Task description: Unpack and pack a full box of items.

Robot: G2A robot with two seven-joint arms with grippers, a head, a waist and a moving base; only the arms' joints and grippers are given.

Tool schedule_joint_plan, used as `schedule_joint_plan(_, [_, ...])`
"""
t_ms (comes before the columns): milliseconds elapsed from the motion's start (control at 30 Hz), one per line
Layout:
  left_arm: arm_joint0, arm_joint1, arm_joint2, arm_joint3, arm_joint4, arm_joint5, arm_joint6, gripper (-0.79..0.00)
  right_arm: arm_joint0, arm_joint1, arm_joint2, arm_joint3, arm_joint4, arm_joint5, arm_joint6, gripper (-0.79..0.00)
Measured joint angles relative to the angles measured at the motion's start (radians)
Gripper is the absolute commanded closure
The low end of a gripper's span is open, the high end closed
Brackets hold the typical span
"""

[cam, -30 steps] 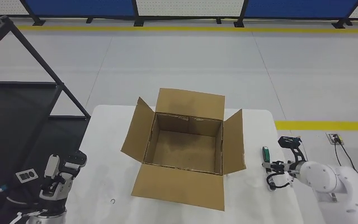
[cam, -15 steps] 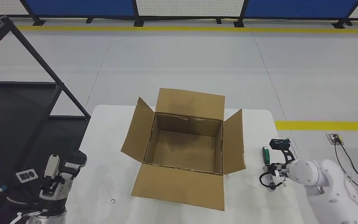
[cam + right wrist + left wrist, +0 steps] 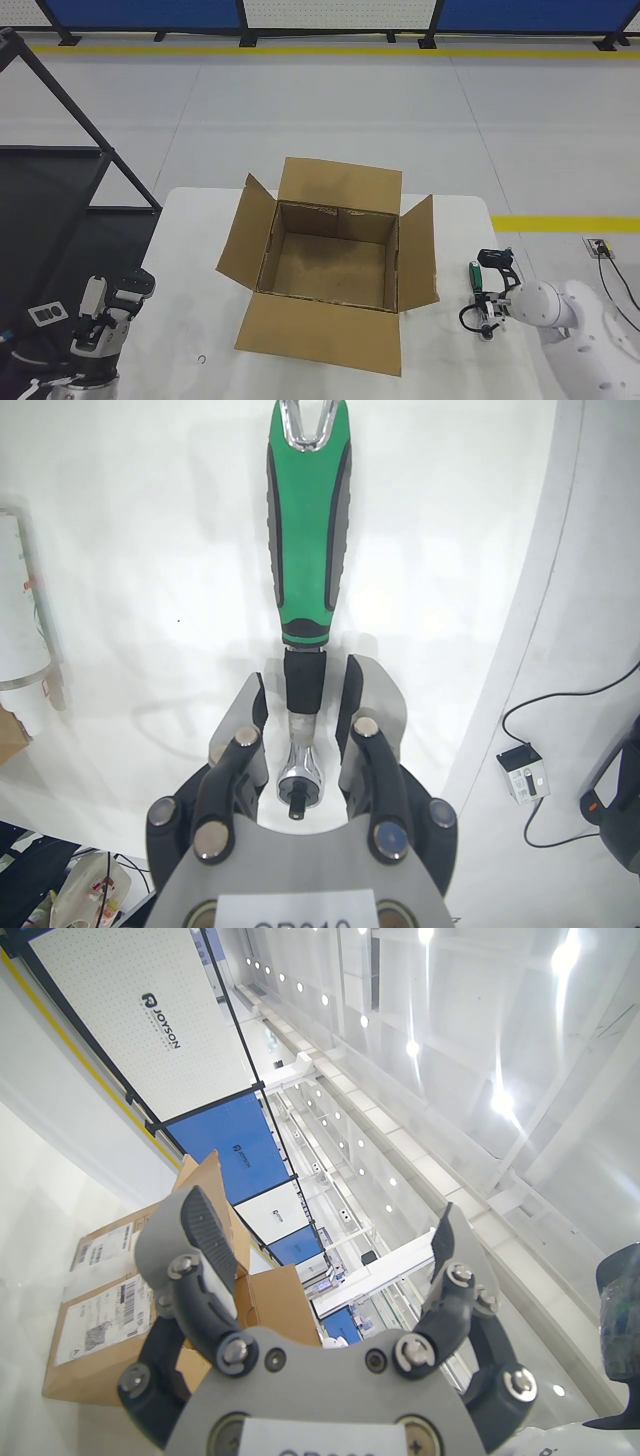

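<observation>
An open cardboard box (image 3: 320,335) stands mid-table with its flaps spread and bare cardboard inside. To its right a green-handled ratchet wrench (image 3: 475,272) lies flat on the white table (image 3: 450,360). My right gripper (image 3: 484,303) is low over it. In the right wrist view the gripper (image 3: 305,695) is open, its fingers either side of the wrench's (image 3: 307,525) black neck with small gaps. My left gripper (image 3: 125,290) sits beyond the table's left edge. It is open (image 3: 325,1213), holds nothing and points upward, with the box (image 3: 100,1308) beside it.
A white cylindrical container (image 3: 20,610) lies on the table beside the box corner (image 3: 10,740). The table's curved edge (image 3: 520,600) runs close to the wrench, with a cable and small black unit (image 3: 522,775) on the floor beyond. A dark frame (image 3: 60,210) stands at left.
My right arm has come down over the wrench. The left arm and the box have not moved.
</observation>
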Motion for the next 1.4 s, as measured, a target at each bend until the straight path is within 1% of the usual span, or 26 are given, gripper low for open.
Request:
schedule_joint_plan(67, [0.000, 0.000, 0.000, 0.000, 0.000, 0.000, 0.000, -0.785, 0.007, -0.001, -0.004, 0.012, 0.003, -0.002, -0.002, -0.065])
schedule_joint_plan(100, [0.000, 0.000, 0.000, 0.000, 0.000, 0.000, 0.000, -0.785, 0.010, -0.002, -0.006, 0.016, 0.004, -0.003, -0.002, -0.012])
schedule_joint_plan(133, [0.000, 0.000, 0.000, 0.000, 0.000, 0.000, 0.000, -0.785, 0.013, -0.002, -0.006, 0.019, 0.006, -0.003, -0.002, 0.000])
schedule_joint_plan(333, [0.000, 0.000, 0.000, 0.000, 0.000, 0.000, 0.000, -0.785, 0.026, 0.001, 0.015, 0.018, 0.019, -0.007, -0.011, 0.000])
schedule_joint_plan(433, [0.000, 0.000, 0.000, 0.000, 0.000, 0.000, 0.000, -0.785, 0.025, 0.007, 0.048, -0.015, 0.027, -0.001, -0.024, 0.000])
schedule_joint_plan(533, [0.000, 0.000, 0.000, 0.000, 0.000, 0.000, 0.000, -0.785, 0.015, 0.017, 0.099, -0.085, 0.035, -0.001, -0.027, 0.000])
schedule_joint_plan(633, [0.000, 0.000, 0.000, 0.000, 0.000, 0.000, 0.000, -0.785, 0.006, 0.027, 0.156, -0.192, 0.041, -0.007, -0.023, 0.000])
schedule_joint_plan(767, [0.000, 0.000, 0.000, 0.000, 0.000, 0.000, 0.000, -0.785, 0.003, 0.038, 0.222, -0.382, 0.058, -0.017, -0.009, 0.000])
schedule_joint_plan(933, [0.000, 0.000, 0.000, 0.000, 0.000, 0.000, 0.000, -0.785, 0.006, 0.044, 0.263, -0.608, 0.117, -0.042, -0.008, 0.000])
schedule_joint_plan(1033, [0.000, 0.000, 0.000, 0.000, 0.000, 0.000, 0.000, -0.785, 0.013, 0.043, 0.243, -0.722, 0.160, -0.058, -0.011, 0.000])
schedule_joint_plan(1167, [0.000, 0.000, 0.000, 0.000, 0.000, 0.000, 0.000, -0.785, 0.037, 0.037, 0.150, -0.807, 0.187, -0.065, -0.022, 0.000])
schedule_joint_plan(1267, [0.000, 0.000, 0.000, 0.000, 0.000, 0.000, 0.000, -0.785, 0.065, 0.032, 0.066, -0.811, 0.195, -0.050, -0.008, 0.000])
schedule_joint_plan(1400, [0.000, 0.000, 0.000, 0.000, 0.000, 0.000, 0.000, -0.785, 0.071, 0.031, 0.059, -0.807, 0.196, -0.045, -0.003, 0.000])
